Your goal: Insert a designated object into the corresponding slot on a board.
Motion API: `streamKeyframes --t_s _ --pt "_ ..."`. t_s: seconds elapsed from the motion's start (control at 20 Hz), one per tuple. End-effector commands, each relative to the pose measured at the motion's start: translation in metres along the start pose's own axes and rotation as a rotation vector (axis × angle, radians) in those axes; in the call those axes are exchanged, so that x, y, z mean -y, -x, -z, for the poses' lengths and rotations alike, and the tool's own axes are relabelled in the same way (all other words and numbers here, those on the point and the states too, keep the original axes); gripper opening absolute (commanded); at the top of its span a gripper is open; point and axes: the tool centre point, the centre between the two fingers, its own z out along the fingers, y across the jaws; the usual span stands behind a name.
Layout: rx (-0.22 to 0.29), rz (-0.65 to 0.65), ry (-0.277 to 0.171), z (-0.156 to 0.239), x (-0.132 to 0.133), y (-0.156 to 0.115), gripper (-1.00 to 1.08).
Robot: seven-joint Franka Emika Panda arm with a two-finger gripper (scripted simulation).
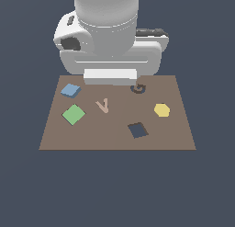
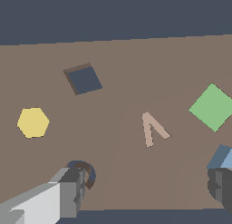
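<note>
The exterior view looks down at a slant from in front of the arm, far enough back to take in the whole board (image 1: pixel 117 113), with the arm's body at the far edge. The wrist view sits close above the board (image 2: pixel 118 60), facing the opposite way. Both share the slot (image 1: pixel 137 130) (image 2: pixel 84 79), yellow hexagon (image 1: pixel 161 110) (image 2: pixel 33 122) and green square (image 1: pixel 73 114) (image 2: pixel 212 107).

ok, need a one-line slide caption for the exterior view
Panda arm above the brown board, blue tile unpicked near the green square, navy slot empty.
</note>
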Motion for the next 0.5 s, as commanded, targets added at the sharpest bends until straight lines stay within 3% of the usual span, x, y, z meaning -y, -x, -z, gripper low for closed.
streamKeyframes --t_s 0.0,0.2,0.45 --pt "0.000 0.000 0.000 0.000 0.000 0.000 1.00" --pt "-0.002 -0.019 0.001 -0.004 -0.007 0.000 1.00" --pt "-0.008 -0.097 0.004 -0.020 -0.035 0.002 1.00"
